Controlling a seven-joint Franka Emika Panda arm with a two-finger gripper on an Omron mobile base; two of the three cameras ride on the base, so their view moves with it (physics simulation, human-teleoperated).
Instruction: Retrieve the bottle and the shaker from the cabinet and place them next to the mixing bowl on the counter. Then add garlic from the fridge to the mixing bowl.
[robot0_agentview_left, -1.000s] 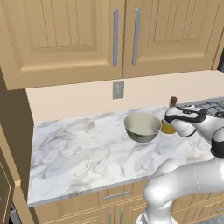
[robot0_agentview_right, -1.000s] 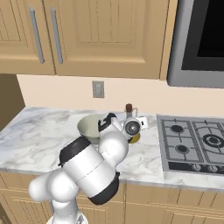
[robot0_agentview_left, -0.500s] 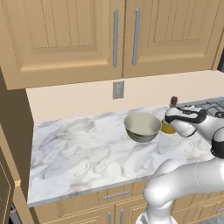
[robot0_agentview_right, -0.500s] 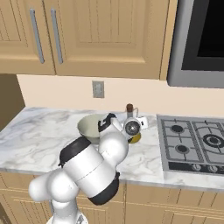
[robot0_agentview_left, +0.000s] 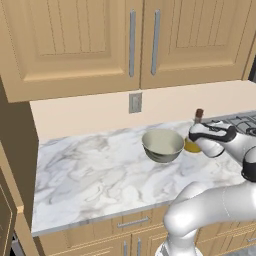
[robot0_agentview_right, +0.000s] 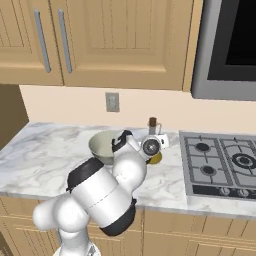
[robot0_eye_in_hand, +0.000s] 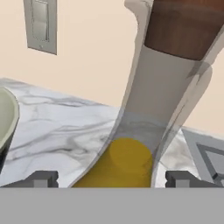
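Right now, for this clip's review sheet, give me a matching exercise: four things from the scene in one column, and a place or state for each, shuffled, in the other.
Things:
1. bottle
2. mixing bowl
3. gripper
4. wall outlet

Places or states:
A. on the wall above the counter
B. jaws open, one finger on each side of the flask
C. standing upright on the marble between the bowl and the stovetop
D. on the marble, nothing in it

Pairs: 1-C, 2-D, 3-B, 4-A
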